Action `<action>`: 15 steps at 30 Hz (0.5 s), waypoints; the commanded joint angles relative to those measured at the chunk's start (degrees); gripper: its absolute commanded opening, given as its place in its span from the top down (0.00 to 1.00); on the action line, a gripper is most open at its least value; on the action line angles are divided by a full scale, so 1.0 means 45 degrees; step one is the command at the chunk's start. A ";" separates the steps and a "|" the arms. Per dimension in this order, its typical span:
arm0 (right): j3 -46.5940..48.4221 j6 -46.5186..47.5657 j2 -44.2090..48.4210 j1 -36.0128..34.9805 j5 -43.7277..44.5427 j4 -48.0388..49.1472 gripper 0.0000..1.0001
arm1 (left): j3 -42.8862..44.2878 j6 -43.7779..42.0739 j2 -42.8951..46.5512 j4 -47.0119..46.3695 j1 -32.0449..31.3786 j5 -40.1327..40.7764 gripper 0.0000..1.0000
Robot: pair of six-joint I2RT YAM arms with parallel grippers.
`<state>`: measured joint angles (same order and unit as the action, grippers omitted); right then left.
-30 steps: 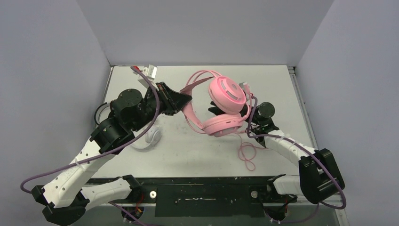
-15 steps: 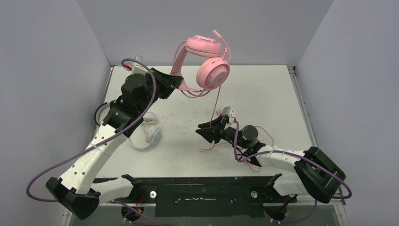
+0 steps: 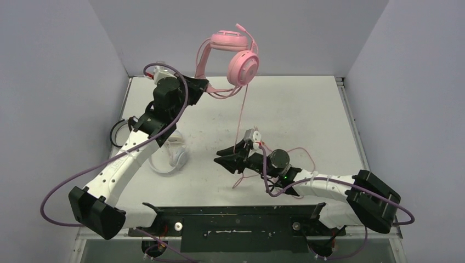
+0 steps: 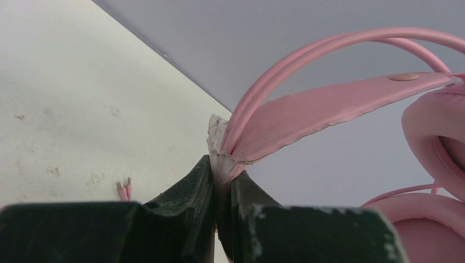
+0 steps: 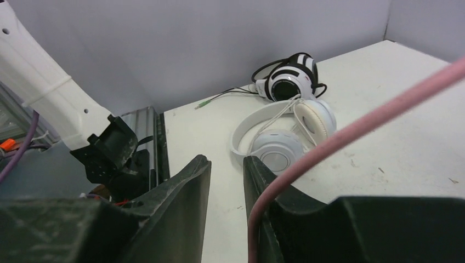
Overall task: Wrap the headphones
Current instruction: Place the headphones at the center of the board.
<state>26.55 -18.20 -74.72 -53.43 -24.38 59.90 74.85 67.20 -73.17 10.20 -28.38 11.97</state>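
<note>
One pink headset (image 3: 244,67) hangs aloft, cable (image 3: 239,118) trailing down.

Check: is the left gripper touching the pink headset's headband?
Touching. The left wrist view shows the left gripper shut on the pink headset's headband, its strap end pinched between the fingers with no gap.

Left arm (image 3: 123,161) extended forward and upward, left pincer (image 3: 203,87) raised, jaws clamped on band of pink headset (image 3: 244,66); right arm (image 3: 323,186) low, reaching leftward, right pincer (image 3: 221,159) near-level, jaws narrowly apart
</note>
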 commanded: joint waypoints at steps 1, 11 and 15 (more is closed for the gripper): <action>0.1736 0.0641 0.1002 -0.0821 0.0735 -0.2962 0.68 | 0.1646 -0.1483 -0.0184 -0.1401 0.0089 0.2360 1.00; 0.7087 0.1859 0.2262 -0.1510 0.1455 -1.2911 0.70 | 0.2977 -0.7521 -0.1042 0.1023 -0.0722 0.7097 1.00; 0.8863 0.2462 0.2412 -0.1506 0.1531 -1.5126 0.79 | 0.3132 -0.9614 -0.1646 0.1746 -0.1039 0.8004 1.00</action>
<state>59.42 -10.96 -66.28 -59.72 -18.70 6.33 84.42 34.70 -78.54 17.89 -31.68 39.09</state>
